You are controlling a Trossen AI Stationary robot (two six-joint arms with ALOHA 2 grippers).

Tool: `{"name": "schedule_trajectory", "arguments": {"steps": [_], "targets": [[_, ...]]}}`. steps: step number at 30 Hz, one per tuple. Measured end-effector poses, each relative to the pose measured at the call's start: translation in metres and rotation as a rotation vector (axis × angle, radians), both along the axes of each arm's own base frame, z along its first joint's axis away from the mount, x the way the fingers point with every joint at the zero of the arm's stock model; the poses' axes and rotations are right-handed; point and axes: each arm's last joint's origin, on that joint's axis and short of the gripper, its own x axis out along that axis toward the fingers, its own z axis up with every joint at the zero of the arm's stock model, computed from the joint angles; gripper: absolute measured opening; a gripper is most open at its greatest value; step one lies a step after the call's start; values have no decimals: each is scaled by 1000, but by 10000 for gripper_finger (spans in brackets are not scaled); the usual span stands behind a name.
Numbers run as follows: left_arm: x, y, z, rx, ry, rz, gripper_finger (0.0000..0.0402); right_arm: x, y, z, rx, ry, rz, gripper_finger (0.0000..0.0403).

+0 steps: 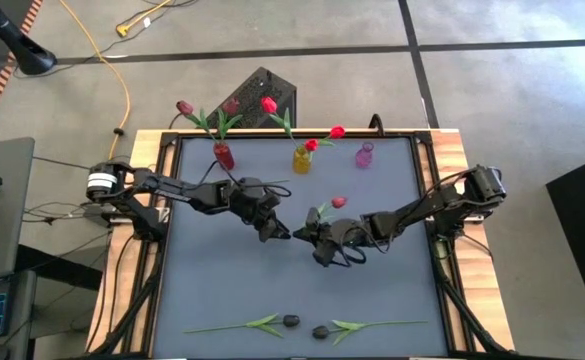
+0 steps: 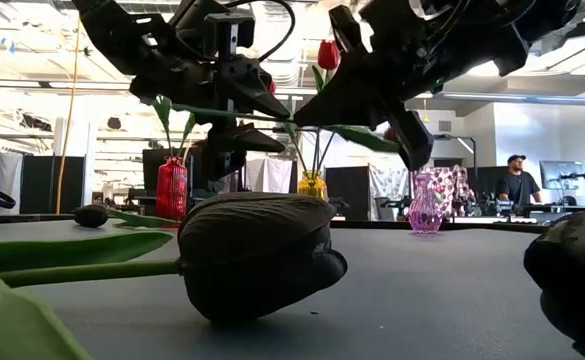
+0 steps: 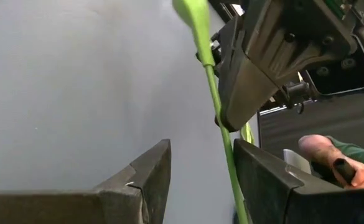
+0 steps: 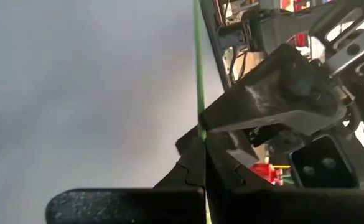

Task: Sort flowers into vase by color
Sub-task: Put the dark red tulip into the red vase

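A red tulip with a thin green stem hangs above the middle of the table, and my right gripper is shut on that stem. My left gripper is right beside it, open, with the same stem running between its fingers, close to one of them. Red flowers stand in the yellow vase and maroon ones in the red vase at the far edge. Two black tulips lie flat near the front edge. My right gripper pinches the thin green stem between its two shut fingers, at their free ends. The fingers come from the table's right, slanting down, and lie across the stem. The flower is lifted clear of the table, its red head out to the right. My left gripper has the stem along the inner face of one finger; whether they touch, I cannot tell.
A pink vase stands to the right of the yellow one. In the low view one black tulip fills the foreground. A person is in the room beyond the table. Bare grey mat lies between the arms and the front edge.
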Motion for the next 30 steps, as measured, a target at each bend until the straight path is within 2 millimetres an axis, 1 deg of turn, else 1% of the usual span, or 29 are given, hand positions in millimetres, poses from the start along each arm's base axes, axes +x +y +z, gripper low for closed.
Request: {"name": "schedule_trajectory", "arguments": {"steps": [5,15,20,30], "targets": [[0,0,0,-22,6,7,162,1,-1,2,-44,-19,20,20],[-1,-1,1,-62,9,-35,162,2,-11,1,-40,-3,-9,20],[-1,3,1,-68,8,-34,162,4,-18,0,-15,10,32,20],[-2,7,1,-104,20,-27,161,5,-26,0,-21,9,11,20]]}}
